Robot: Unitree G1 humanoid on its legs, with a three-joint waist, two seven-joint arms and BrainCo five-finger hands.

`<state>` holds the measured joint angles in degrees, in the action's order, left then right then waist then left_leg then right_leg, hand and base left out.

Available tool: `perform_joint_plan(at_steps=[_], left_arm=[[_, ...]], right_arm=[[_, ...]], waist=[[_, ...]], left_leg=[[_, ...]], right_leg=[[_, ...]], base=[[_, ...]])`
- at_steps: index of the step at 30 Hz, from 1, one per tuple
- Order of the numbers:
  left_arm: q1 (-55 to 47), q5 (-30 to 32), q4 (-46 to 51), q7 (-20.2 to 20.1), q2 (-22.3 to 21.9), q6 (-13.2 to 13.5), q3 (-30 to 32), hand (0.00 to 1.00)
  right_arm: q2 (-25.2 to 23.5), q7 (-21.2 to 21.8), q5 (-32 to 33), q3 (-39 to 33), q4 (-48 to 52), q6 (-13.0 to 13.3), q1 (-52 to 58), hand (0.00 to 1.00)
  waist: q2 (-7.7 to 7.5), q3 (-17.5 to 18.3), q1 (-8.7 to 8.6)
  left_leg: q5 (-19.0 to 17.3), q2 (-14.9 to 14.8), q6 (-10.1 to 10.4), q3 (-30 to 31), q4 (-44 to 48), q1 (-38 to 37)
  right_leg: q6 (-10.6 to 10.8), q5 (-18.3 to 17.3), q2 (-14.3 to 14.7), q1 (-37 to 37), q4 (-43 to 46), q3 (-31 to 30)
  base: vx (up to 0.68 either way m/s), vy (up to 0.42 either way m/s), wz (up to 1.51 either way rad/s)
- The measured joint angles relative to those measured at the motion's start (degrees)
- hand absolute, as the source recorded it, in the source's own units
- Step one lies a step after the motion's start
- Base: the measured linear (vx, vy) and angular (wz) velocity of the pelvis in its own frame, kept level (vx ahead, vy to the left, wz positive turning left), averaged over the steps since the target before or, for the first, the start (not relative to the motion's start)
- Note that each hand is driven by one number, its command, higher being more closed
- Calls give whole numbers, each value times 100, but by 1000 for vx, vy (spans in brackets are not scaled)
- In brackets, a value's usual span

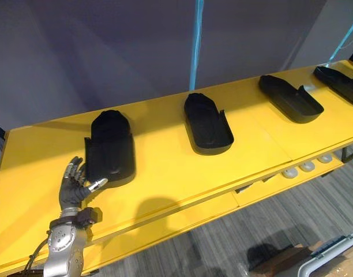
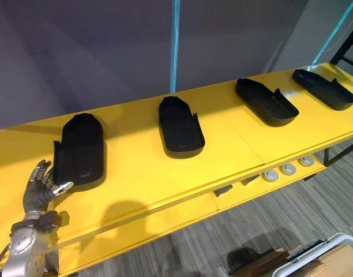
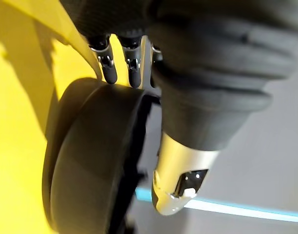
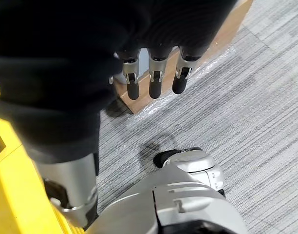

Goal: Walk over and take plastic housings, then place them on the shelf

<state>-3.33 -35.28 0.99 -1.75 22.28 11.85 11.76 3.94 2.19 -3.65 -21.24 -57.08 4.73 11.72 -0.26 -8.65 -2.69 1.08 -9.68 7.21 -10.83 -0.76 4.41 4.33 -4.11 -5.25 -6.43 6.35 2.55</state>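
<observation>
Left eye view: left hand spread, empty, just beside leftmost plastic housing.

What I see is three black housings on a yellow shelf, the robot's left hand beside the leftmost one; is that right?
Not three: the left eye view shows four black housings on the yellow shelf, the left hand beside the leftmost one.

The yellow shelf lies bare in wide gaps between the leftmost housing, second housing, third housing and rightmost housing, and along its near edge. The left hand, fingers spread, fills the near-left spot just beside the leftmost housing. A grey wall closes the far side.
</observation>
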Motion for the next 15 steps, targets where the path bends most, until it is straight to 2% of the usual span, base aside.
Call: perform_joint_plan(at_steps=[3,6,7,8,9,11,13,15], left_arm=[[-205,-62,133,-151,-127,55,16,0],[-394,7,341,-93,-453,65,89,0],[-454,257,596,58,-810,71,321,0],[-504,765,929,445,-1172,78,556,0],[-526,931,1097,582,-1324,83,655,0],[-640,2058,1921,1266,-1811,81,682,0],[-800,2682,2678,1631,-2127,184,279,0],[-808,3031,3070,1841,-2174,435,-669,0]], right_arm=[[8,35,-8,-6,-4,0,-1,0],[18,41,-14,-69,-20,2,-4,0],[9,42,-14,-114,-33,2,-19,0],[7,40,-13,-127,-40,2,-24,0],[6,40,-13,-129,-45,1,-26,0],[-44,7,-12,-131,-48,0,-25,0],[-130,-46,-6,-128,-9,1,-35,0],[-140,-89,7,-93,30,9,-47,0]], waist=[[19,-11,3],[66,-40,3],[70,-42,39],[72,-43,76],[74,-44,87],[91,-56,93],[92,-53,120],[104,-37,152]], left_leg=[[0,5,0,14,1,-40],[-1,30,-1,157,-1,-72],[-4,36,-5,171,0,-72],[-5,39,-5,194,7,-73],[-5,39,-6,210,15,-75],[-6,38,-4,330,42,-140],[-9,36,-2,326,-2,-274],[-19,58,5,316,-6,-350]], right_leg=[[16,10,-3,83,-56,29],[20,7,-24,225,-108,156],[20,7,-28,235,-111,162],[21,5,-29,254,-109,177],[22,3,-29,269,-108,192],[25,-4,-33,427,-101,276],[36,-24,-36,556,-93,273],[90,-83,-62,634,-63,263]], base=[[-1,1,4],[6,1,21],[5,15,12],[3,15,9],[1,6,17],[-3,5,24],[-33,11,8],[-75,9,1]])
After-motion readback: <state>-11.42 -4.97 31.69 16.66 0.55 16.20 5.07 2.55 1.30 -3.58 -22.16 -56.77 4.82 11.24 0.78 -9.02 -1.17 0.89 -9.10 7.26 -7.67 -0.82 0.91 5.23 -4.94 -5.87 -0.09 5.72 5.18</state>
